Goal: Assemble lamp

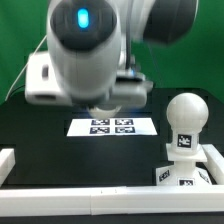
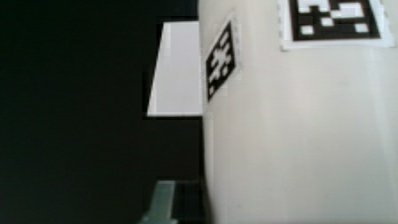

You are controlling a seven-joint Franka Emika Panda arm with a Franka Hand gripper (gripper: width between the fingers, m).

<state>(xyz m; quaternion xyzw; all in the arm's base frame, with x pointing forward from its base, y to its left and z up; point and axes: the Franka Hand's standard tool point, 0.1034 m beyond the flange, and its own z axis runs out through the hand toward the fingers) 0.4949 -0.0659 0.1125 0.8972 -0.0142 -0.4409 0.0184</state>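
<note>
The shade (image 2: 302, 130), matte white with two square tags, fills one side of the wrist view, very close to the camera. One grey finger (image 2: 171, 205) stands close against its edge and the other is hidden behind it. My gripper (image 2: 222, 210) looks shut on the shade. In the exterior view the arm's big white body (image 1: 90, 50) hides the gripper and most of the shade. The round-headed bulb (image 1: 184, 122) stands upright on the squarish base (image 1: 182, 172) at the exterior view's right, near the front.
The marker board (image 1: 112, 126) lies flat in the middle of the black table. A low white wall (image 1: 90, 200) runs along the front edge. A flat white strip (image 2: 175, 70) shows beyond the shade in the wrist view; I cannot tell what it is.
</note>
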